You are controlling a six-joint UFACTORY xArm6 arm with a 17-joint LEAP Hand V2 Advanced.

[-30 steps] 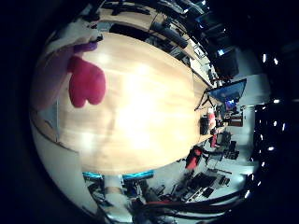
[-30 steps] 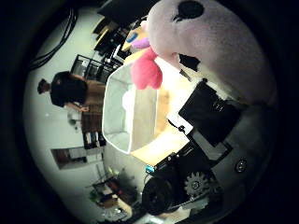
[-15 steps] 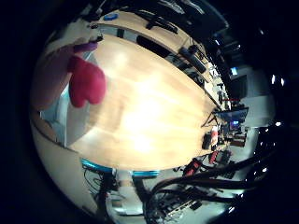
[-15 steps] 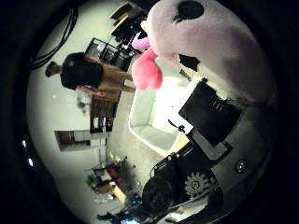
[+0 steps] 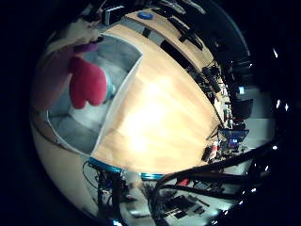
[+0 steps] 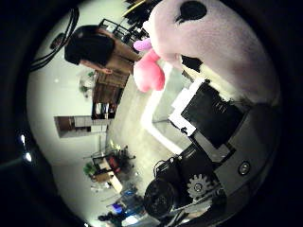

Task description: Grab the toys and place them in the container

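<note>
Pink plush toy [image 6: 222,52] sits tight against my palm, with a dark eye patch and a deeper pink foot [image 5: 88,84] dangling over the container [image 5: 123,94]. My hand [image 6: 208,118] shows only as black and white parts pressed beside the plush; looks clamped on it, but I can't tell from here whether the fingers are really curled round it. Container is white, open-topped, resting on the wooden table [image 5: 164,117] near its edge, and the toy hangs over its inside. Blue round thing [image 5: 145,15] sits on the table beyond the container, well apart.
</note>
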